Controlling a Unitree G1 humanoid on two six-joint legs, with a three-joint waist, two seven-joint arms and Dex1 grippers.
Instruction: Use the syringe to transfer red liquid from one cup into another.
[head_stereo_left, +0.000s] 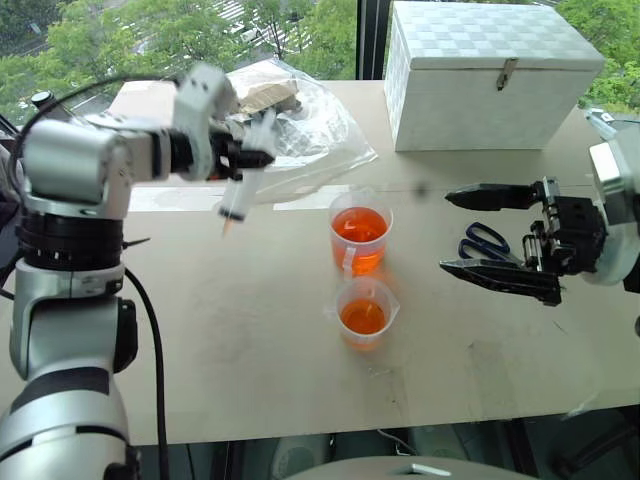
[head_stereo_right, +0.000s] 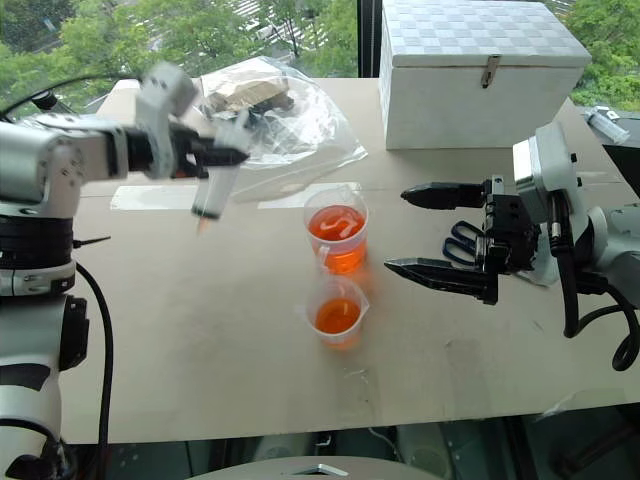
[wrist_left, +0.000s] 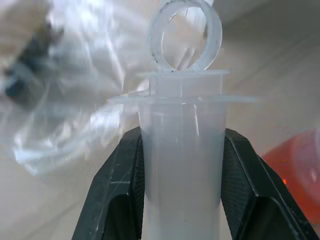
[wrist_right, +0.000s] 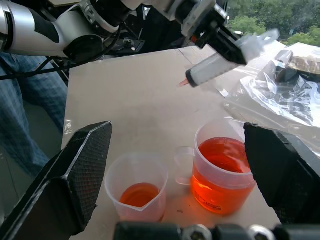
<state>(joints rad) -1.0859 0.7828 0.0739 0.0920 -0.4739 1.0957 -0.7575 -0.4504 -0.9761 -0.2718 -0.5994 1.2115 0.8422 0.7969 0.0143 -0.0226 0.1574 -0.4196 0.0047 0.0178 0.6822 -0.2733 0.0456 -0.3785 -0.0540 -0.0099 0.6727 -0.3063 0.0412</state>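
From the head, the left gripper (head_stereo_left: 243, 158) is clamped on the syringe (head_stereo_left: 240, 192), which hangs above the desk (head_stereo_left: 250, 330); its long axis runs steeply downward, tan tip lowest. The taller cup (head_stereo_left: 360, 238) and the shorter cup (head_stereo_left: 365, 313), both with red liquid (head_stereo_left: 359, 226), stand between it and the right gripper (head_stereo_left: 478, 230), whose fingers are spread wide, holding nothing. The left wrist view shows both fingers (wrist_left: 120, 190) pressed on the barrel, ring top beyond them. In the right wrist view both cups lie ahead between the parted fingers (wrist_right: 75, 170), the syringe's tip aimed down toward the desk.
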